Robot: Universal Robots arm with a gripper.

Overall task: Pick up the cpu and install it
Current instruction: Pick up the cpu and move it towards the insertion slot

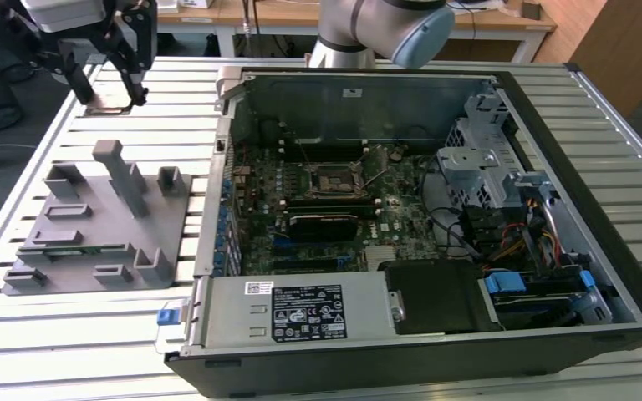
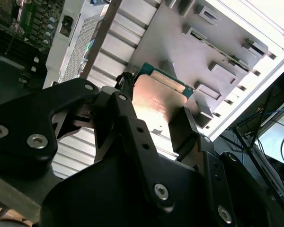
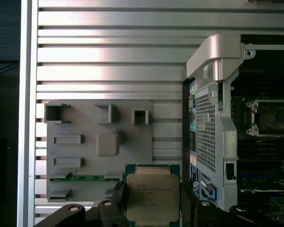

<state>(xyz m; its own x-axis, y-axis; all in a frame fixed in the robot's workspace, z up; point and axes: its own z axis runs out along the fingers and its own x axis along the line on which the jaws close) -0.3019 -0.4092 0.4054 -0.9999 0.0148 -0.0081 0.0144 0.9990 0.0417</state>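
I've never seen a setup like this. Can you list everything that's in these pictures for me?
cpu: one, silver top with green edge, held above the table next to the fixture
fixture: one, grey, on the table at the exterior view's left of the case
memory stick: one, green, lying in a fixture slot
case: one, black, open, on the table
motherboard: one, dark green, inside the case
socket: one, dark with a metal rim, on the motherboard
table: one, silver, slatted
arm: one, silver-grey, behind the case
claw: one, black, shut on the cpu
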